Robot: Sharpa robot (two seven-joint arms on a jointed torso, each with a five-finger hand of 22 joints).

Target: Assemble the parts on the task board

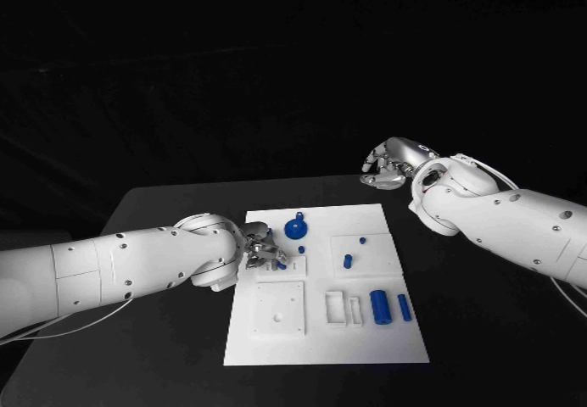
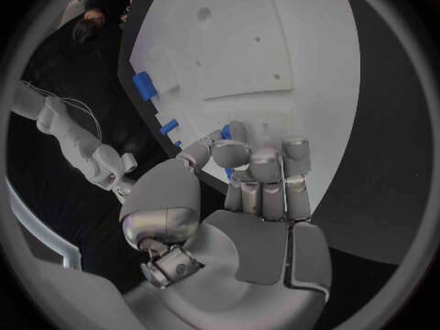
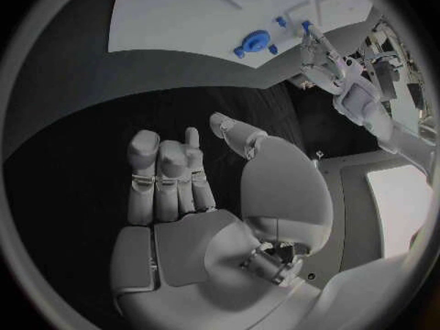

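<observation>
The white task board [image 1: 367,343] lies in the middle of the black table. My left hand [image 1: 260,248] is low over the board's left part, its fingers [image 2: 266,165] curled around a small blue part [image 1: 280,264] that peeks out between them [image 2: 226,132]. A blue round part [image 1: 296,227] stands just beyond that hand and appears again in the right wrist view [image 3: 251,42]. Two small blue pegs [image 1: 348,260] sit on the right block. Two blue cylinders [image 1: 379,307] lie near the front. My right hand [image 1: 394,163] hangs over the table's far edge, fingers [image 3: 160,172] curled in on nothing.
White raised blocks stand on the board: one square with a hole [image 1: 279,309] at the front left, a slotted one [image 1: 335,307] beside the cylinders. Bare black table [image 1: 489,339] runs along the board's right side and lies under my right hand.
</observation>
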